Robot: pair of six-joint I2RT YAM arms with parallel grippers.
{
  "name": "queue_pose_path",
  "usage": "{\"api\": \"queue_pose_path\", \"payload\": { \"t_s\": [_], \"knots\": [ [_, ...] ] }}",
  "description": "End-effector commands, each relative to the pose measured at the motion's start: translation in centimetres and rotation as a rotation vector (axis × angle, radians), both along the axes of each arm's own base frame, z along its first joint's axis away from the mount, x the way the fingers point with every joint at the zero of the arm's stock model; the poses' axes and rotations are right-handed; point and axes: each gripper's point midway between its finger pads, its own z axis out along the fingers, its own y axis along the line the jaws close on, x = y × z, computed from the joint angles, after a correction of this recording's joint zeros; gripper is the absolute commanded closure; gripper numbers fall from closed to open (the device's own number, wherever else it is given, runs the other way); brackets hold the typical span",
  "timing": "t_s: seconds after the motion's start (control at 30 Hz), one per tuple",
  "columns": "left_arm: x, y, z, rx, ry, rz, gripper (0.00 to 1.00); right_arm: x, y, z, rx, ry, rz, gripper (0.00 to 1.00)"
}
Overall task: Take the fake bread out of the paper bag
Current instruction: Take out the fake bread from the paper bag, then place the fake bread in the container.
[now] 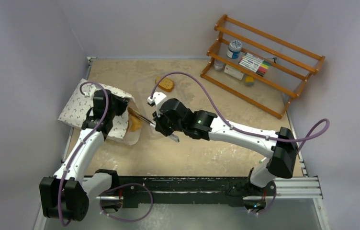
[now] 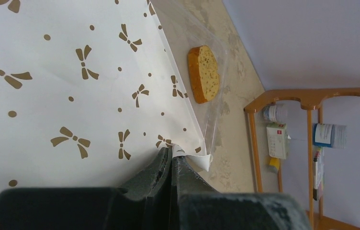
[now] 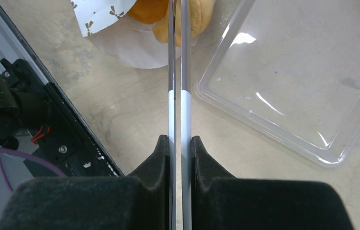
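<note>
Right gripper (image 3: 181,143) is seen clamped on long metal tongs (image 3: 178,72), which reach a tan toy pastry (image 3: 198,17) at the mouth of the white dragonfly-printed paper bag (image 2: 49,96). The bag's edge is pinched shut by the left gripper (image 2: 173,160) (shown by the left wrist and top external views). Bare table is left between the bag and the clear plastic tray (image 3: 283,86), where an orange bread slice (image 2: 203,74) is parked.

The tongs (image 3: 185,115) run off the top edge at 12 o'clock in the right wrist view, hiding their tips. The fake bread (image 3: 202,17) there is cut off too (only its lower part shows). From above, most of it shows at the paper bag's mouth. The jar (image 1: 234,48) at 2 o'clock has words too small to read.
</note>
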Motion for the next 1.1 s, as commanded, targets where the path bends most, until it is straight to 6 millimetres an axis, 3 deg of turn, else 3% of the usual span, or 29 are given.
{"api": "queue_pose_path", "payload": {
  "t_s": [0.0,0.23,0.47,0.63,0.77,1.07],
  "knots": [
    [1.4,0.6,2.1,-0.035,-0.093,0.063,1.0,-0.2,-1.0,3.7,0.085,-0.043,-0.029,1.0],
    [2.0,1.1,2.3,-0.03,-0.1,0.092,1.0,-1.3,-4.2,5.4,0.118,-0.041,-0.08,1.0],
    [2.0,1.2,1.6,-0.018,-0.089,0.091,1.0,-0.6,-6.6,6.9,0.109,-0.07,-0.178,1.0],
    [1.7,0.9,1.3,-0.017,-0.084,0.072,1.0,2.8,-6.5,6.1,0.077,-0.099,-0.229,1.0],
    [1.4,0.7,1.4,-0.013,-0.083,0.055,1.0,7.1,-6.0,5.1,0.075,-0.12,-0.259,1.0],
    [1.1,0.3,1.5,-0.009,-0.074,0.022,1.0,14.7,-1.9,3.1,0.041,-0.127,-0.238,1.0]
  ]
}}
